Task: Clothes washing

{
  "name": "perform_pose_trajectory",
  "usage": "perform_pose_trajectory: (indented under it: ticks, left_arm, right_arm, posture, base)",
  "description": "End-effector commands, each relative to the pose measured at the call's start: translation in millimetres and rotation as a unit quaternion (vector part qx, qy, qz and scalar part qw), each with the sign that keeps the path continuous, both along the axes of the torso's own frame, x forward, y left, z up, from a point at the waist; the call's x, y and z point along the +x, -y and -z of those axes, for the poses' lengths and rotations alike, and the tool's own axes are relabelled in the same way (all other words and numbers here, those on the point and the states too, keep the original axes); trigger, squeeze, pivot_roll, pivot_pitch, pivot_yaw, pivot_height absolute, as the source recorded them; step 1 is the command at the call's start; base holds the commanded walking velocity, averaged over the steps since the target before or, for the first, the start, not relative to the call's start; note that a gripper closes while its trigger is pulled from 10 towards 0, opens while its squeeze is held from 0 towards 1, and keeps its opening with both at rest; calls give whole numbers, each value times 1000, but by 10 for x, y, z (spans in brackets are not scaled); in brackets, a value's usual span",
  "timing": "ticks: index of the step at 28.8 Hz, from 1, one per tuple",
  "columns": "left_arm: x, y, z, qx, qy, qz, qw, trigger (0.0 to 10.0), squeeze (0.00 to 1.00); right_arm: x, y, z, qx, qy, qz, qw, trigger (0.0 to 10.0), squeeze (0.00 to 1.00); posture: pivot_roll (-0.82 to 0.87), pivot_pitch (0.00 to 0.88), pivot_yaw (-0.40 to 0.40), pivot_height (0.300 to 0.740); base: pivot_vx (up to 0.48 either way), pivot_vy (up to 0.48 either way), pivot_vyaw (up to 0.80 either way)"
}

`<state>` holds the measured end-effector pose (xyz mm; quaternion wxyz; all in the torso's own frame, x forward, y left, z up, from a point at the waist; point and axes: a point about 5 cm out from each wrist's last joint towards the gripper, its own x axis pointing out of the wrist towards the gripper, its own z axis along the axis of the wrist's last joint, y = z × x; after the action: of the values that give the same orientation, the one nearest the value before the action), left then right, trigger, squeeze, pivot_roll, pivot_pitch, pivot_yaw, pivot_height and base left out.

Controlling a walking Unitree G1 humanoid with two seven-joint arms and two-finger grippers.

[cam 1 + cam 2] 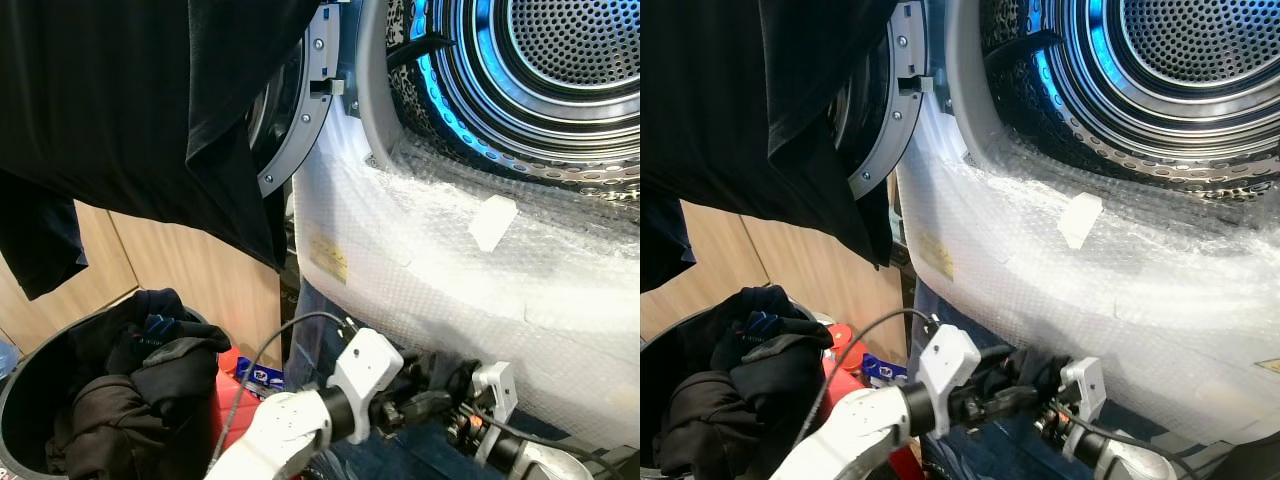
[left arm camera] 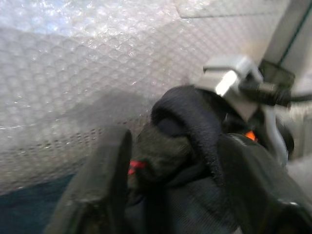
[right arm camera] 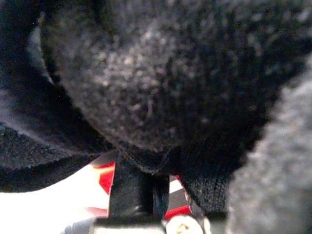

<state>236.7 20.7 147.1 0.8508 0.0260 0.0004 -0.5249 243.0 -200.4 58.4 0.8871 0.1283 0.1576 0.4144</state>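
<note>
Both pincers (image 1: 432,392) grip one black garment (image 2: 195,122) below the bubble-wrapped washer (image 1: 450,270), laundry basket (image 1: 20,400) alongside.

Wooden cabinet panel (image 1: 170,270) behind; red container (image 1: 845,350) on floor.

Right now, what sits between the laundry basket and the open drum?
The washer's bubble-wrapped front, shown in both eye views; a black shirt hangs over the basket, left of the drum.

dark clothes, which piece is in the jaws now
The small black knit piece between both grippers, below the drum; the black shirt hangs over the door, others fill the basket.
</note>
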Motion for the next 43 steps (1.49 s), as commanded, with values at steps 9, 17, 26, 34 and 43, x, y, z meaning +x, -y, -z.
perform_pose_trajectory:
  ticks: [9,17,26,34,43]
  left_arm:
    - [-75,-440,-345,88,65,54,993,10000,1000]
    - [-94,-577,-405,122,78,53,988,10000,1000]
    - [-117,-583,-363,126,79,38,988,10000,1000]
    - [-108,-558,-404,108,85,6,990,10000,451]
    - [-155,-542,-398,97,80,-30,992,10000,0]
  right_arm:
    - [115,145,-612,-36,54,-143,988,0,0]
    - [161,219,-1173,-35,97,-235,966,0,0]
    - [198,120,-1912,24,171,-306,936,0,0]
    - [266,51,-2356,54,214,-336,916,0,0]
    - [557,-228,-2772,53,238,-334,910,10000,0]
  posture:
    - [21,0,-52,740]
    - [15,0,-43,740]
    - [15,0,-53,740]
    - [31,0,-69,740]
    - [74,0,-102,740]
  base:
    - [0,0,0]
    - [0,0,0]
    - [0,0,0]
    - [0,0,0]
    - [0,0,0]
